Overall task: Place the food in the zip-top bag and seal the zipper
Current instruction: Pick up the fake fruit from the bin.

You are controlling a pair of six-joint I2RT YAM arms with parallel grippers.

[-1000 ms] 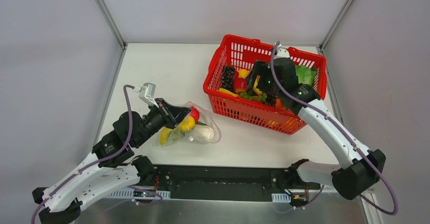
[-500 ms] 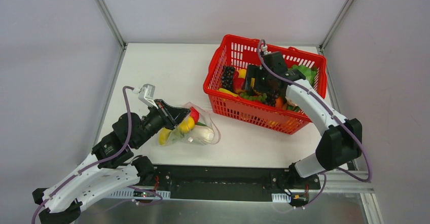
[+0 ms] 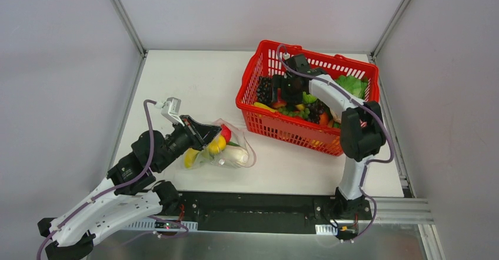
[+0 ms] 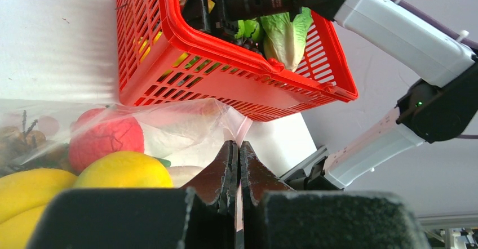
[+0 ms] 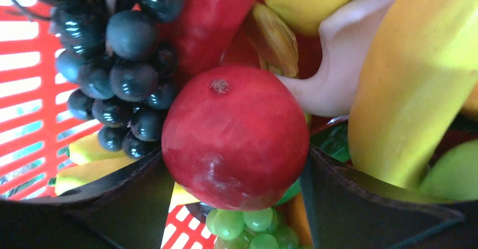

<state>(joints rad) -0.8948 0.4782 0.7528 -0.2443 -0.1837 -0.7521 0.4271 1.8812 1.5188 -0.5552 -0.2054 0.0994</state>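
The clear zip-top bag [image 3: 230, 145] lies on the table with a red fruit, yellow pieces and a white oval piece [image 3: 234, 156] inside. My left gripper [image 3: 206, 135] is shut on its pink zipper strip [image 4: 243, 132]; it also shows in the left wrist view [image 4: 238, 147]. My right gripper [image 3: 281, 95] is down in the red basket [image 3: 306, 51]. In the right wrist view its jaws [image 5: 234, 159] stand wide on either side of a round red fruit [image 5: 235, 136]. The fruit fills the gap between them.
The basket holds dark grapes [image 5: 124, 52], green grapes [image 5: 253, 223], a yellow banana [image 5: 417, 80] and a lettuce leaf [image 3: 354, 85]. The basket stands just right of the bag. The right arm's elbow [image 3: 358, 133] hangs over the basket's near right corner.
My right gripper has moved a little left in the basket, to the round red fruit left of its middle. The left gripper and bag have not moved.
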